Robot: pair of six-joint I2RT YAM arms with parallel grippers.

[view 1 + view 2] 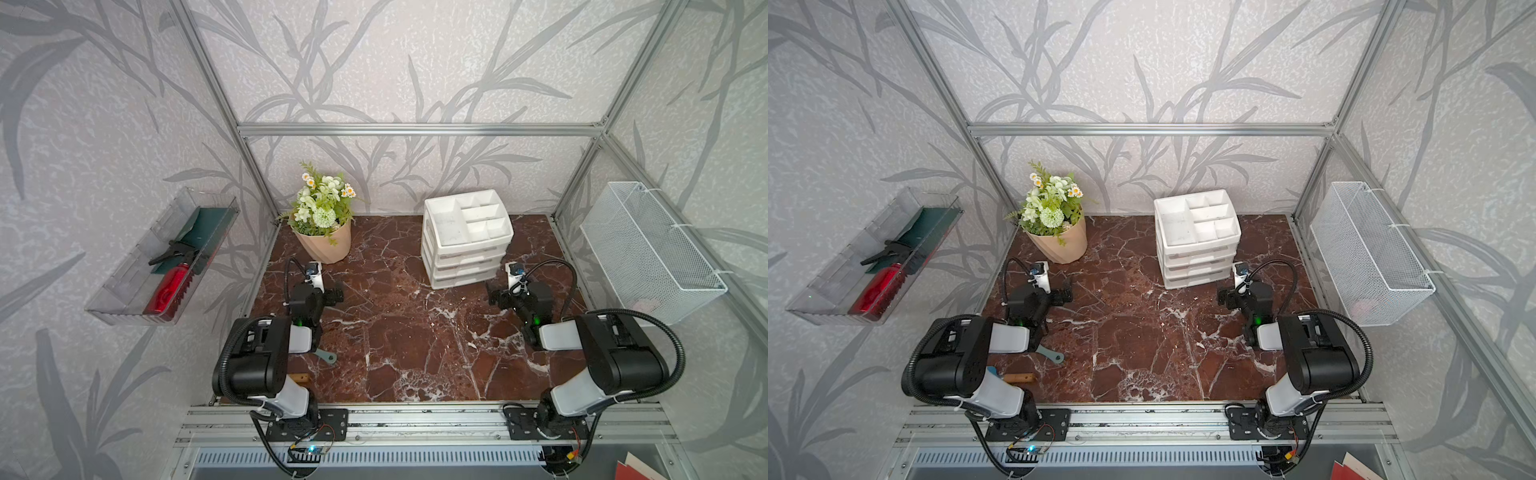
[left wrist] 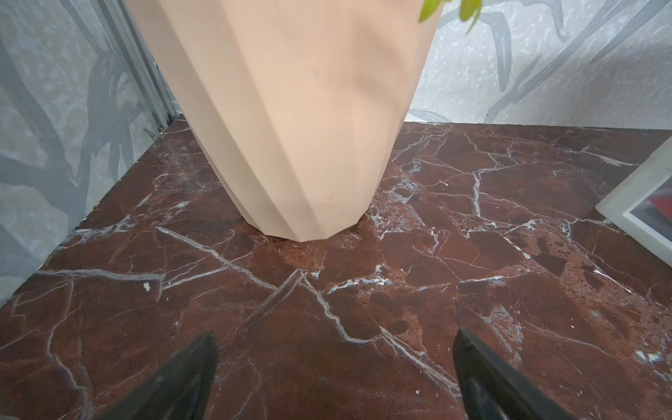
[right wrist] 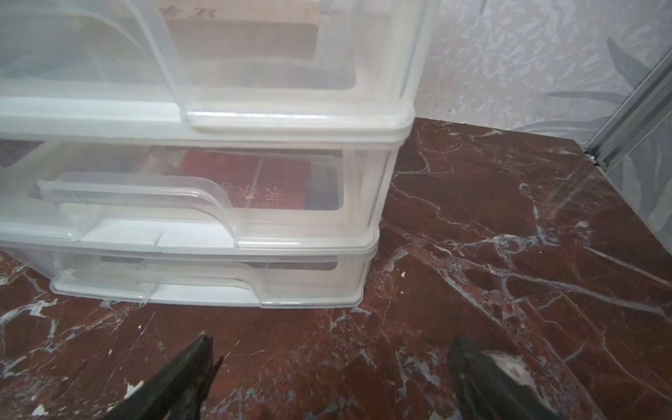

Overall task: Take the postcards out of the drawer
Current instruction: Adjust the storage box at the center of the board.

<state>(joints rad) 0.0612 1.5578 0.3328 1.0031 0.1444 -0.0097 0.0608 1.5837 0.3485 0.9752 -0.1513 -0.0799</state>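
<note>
Drawers all sit shut on the white drawer unit (image 1: 465, 257) at the back of the marble table (image 1: 395, 332), and through the cloudy fronts a red postcard (image 3: 251, 182) lies flat in the second drawer from the bottom (image 3: 182, 222), a beige postcard (image 3: 240, 25) in the one above. Right gripper (image 3: 332, 342) hovers by the unit's front, jaws spread wide and empty, while the left gripper (image 2: 334, 336) gapes likewise near the flower pot (image 2: 291, 127). Out on the wall, a clear tray (image 1: 112, 301) holds a red bottle (image 1: 168, 289).

Flower pot (image 1: 328, 245) back-left on marble tabletop (image 1: 395, 332); wire basket (image 1: 648, 249) rt wall (white mesh).
</note>
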